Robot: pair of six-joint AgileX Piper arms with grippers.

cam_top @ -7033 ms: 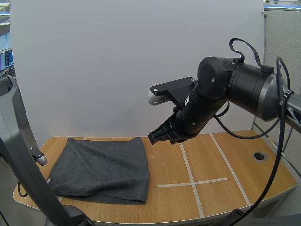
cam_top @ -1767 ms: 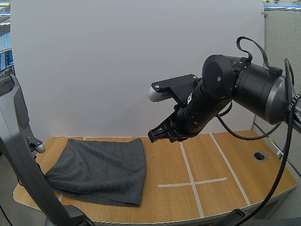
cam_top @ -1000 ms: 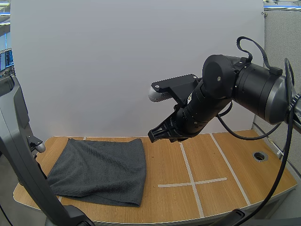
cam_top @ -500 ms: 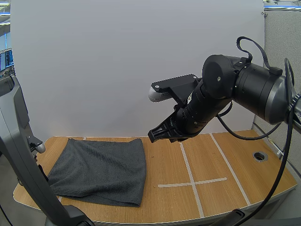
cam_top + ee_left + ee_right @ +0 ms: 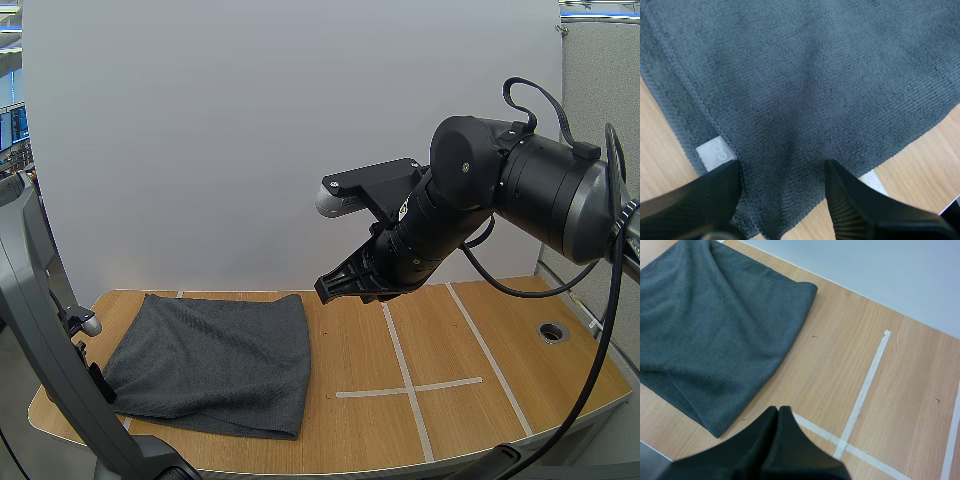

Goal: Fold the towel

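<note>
Across the wooden worktop (image 5: 470, 330), found a dark grey towel (image 5: 215, 355) folded flat at the left end, reaching the back edge. Saw left gripper (image 5: 784, 167) low over its front left corner, fingers spread wide, clasping nothing. Found right gripper (image 5: 323, 290) raised above the middle, fingers pressed together, empty.

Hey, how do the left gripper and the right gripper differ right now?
On the left gripper the jaws stand apart; on the right gripper they lie shut together as one wedge. The left gripper is down at a corner of the towel, while the right gripper hangs raised above the bare table beside the towel. Both are black and grip nothing.
</note>
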